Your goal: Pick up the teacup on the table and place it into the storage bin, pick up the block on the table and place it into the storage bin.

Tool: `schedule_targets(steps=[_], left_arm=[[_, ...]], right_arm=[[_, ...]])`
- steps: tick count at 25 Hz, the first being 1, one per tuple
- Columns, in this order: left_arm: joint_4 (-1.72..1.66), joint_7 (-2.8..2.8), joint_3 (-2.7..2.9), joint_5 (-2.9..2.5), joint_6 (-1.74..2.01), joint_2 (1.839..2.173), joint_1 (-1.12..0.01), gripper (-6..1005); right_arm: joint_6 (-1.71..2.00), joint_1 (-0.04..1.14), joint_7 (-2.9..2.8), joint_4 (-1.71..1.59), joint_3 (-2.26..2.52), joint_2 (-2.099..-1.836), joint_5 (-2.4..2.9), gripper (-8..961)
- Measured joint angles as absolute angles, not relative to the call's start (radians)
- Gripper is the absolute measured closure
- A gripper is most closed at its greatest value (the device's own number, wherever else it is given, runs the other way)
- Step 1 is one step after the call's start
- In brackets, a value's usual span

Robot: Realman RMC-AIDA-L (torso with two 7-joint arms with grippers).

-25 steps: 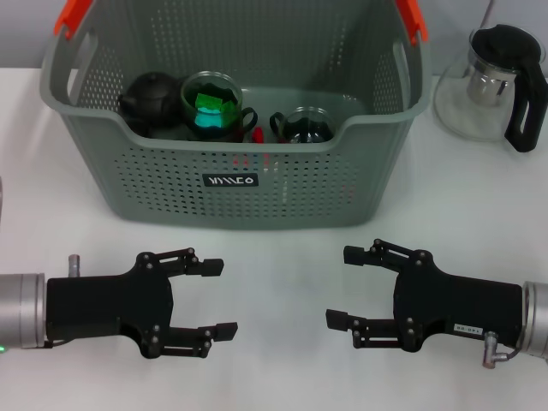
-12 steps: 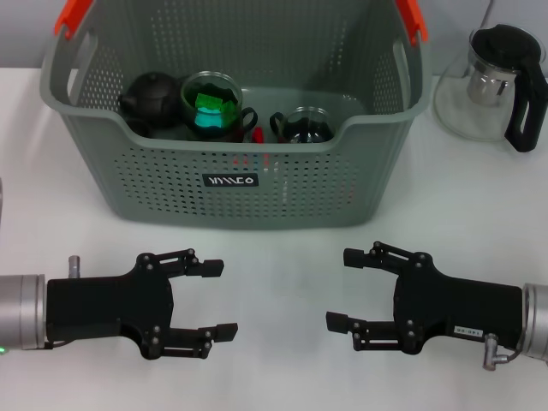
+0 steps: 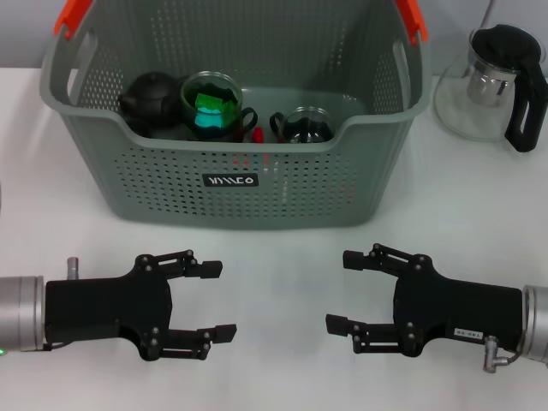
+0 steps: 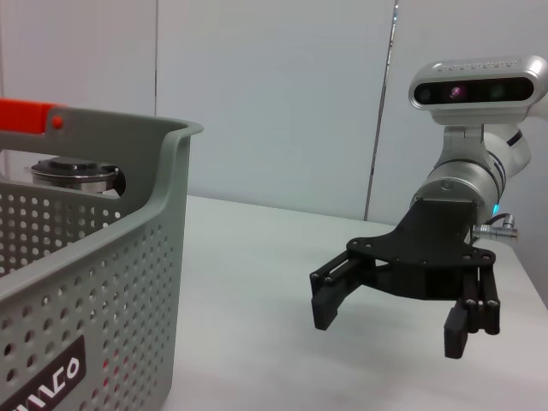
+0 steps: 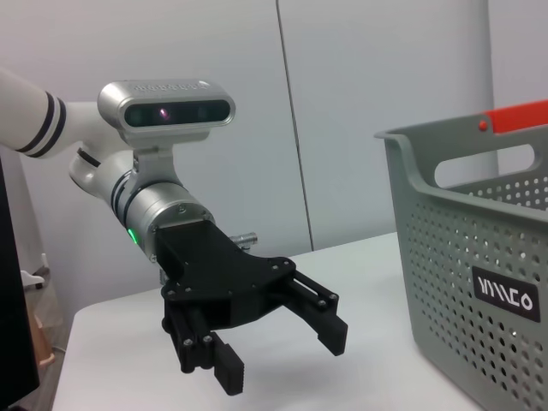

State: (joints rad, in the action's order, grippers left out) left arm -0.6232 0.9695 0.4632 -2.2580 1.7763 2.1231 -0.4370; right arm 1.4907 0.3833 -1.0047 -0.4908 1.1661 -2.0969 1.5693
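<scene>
The grey-green storage bin (image 3: 235, 175) stands at the back middle of the table. Inside it a glass teacup (image 3: 211, 107) holds a green block (image 3: 208, 103). A second glass teacup (image 3: 304, 127) lies to its right, and a black teapot (image 3: 148, 98) to its left. My left gripper (image 3: 219, 300) hovers open and empty over the table in front of the bin. My right gripper (image 3: 342, 289) mirrors it, also open and empty. The left wrist view shows the right gripper (image 4: 390, 330) and the bin (image 4: 86, 282). The right wrist view shows the left gripper (image 5: 282, 360) and the bin (image 5: 462, 282).
A glass kettle (image 3: 497, 81) with a black lid and handle stands at the back right, beside the bin. Something small and red (image 3: 257, 134) lies between the two cups. The white table (image 3: 274, 248) runs between the bin and both grippers.
</scene>
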Motion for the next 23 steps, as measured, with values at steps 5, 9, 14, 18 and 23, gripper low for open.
schedule_targets(steps=[5, 9, 14, 18, 23], left_arm=[[-0.623, 0.970, 0.463, -2.258, 1.776, 2.123, -0.437, 170], [-0.624, 0.970, 0.463, -2.258, 1.776, 2.123, -0.436, 170], [-0.625, 0.969, 0.463, -2.258, 1.776, 2.123, -0.436, 170], [-0.626, 0.970, 0.463, -2.258, 1.776, 2.123, -0.436, 170], [-0.626, 0.970, 0.463, -2.258, 1.776, 2.123, -0.436, 170]], right_arm=[[1.491, 0.383, -1.005, -0.491, 1.169, -2.097, 1.569, 9], [1.491, 0.383, -1.005, -0.489, 1.170, -2.097, 1.569, 10], [1.491, 0.382, -1.005, -0.489, 1.170, -2.097, 1.569, 10], [1.489, 0.382, -1.005, -0.489, 1.170, -2.097, 1.569, 11], [1.487, 0.382, -1.005, -0.489, 1.170, -2.097, 1.569, 9]])
